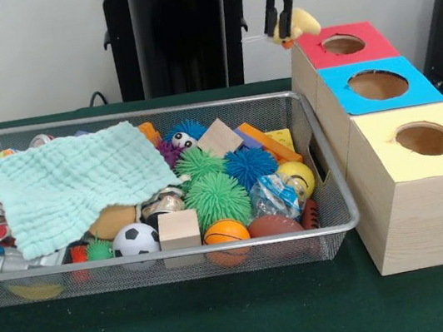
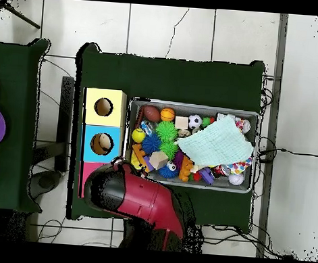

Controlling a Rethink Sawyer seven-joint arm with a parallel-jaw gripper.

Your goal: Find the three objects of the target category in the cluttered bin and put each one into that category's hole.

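Observation:
My gripper (image 1: 283, 30) hangs just left of the red-topped box, level with its top, and is shut on a pale yellow squishy toy (image 1: 303, 21). The toy sticks out to the right of the fingers, close to the round hole (image 1: 343, 44) but not over it. The wire mesh bin (image 1: 137, 112) lies to the left, full of toys. A tan bun-like toy (image 1: 112, 221) lies partly under a cloth near the bin's front. In the overhead view my red arm (image 2: 138, 196) covers the gripper and most of the red box; the bin (image 2: 190, 104) shows there too.
A mint green cloth (image 1: 65, 186) covers the bin's left half. Green and blue spiky balls (image 1: 216, 196), wooden cubes (image 1: 178, 227), a soccer ball (image 1: 134, 239), a basketball (image 1: 225, 233) and a yellow ball (image 1: 297, 175) lie around it. The blue-topped box (image 1: 378, 86) and yellow-topped box (image 1: 420, 143) stand in front of the red one.

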